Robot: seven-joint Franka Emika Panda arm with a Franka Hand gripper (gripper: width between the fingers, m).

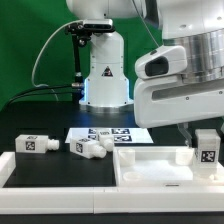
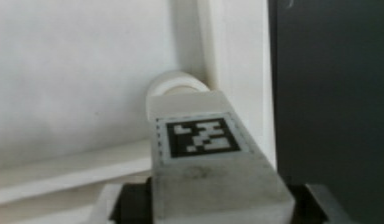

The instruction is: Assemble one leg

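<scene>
- Exterior view: the claw (image 1: 203, 134) hung over the panel's (image 1: 150, 170) corner at the exterior view's right. Its jaws were closed narrowly on the leg (image 1: 208, 150).
- The leg stood upright with its tag facing the camera and its lower end at the panel's rim. Whether it touched the panel could not be told.
- Spare legs (image 1: 88, 149) lay on the worktop (image 1: 30, 125) beyond the panel's opposite side, at the exterior view's left. The marker board (image 1: 105, 133) lay behind the panel. All were well apart from the claw.
- Wrist view: the leg filled the middle, tag up, pinched between the jaws near its upper part. Its rounded far end sat against the panel's raised rim, just beside the dark worktop. How deep it sat was hidden.
- Handling, as a judgement: the leg looked like a small, stiff, light plastic block that would not bend or crush. Its smooth faces could slip or twist under a turning load.
- The best hold seemed to be on the two flat opposite faces, high on the block. That would leave the rounded end free to seat in the panel's corner and keep the leg square to the panel.
</scene>
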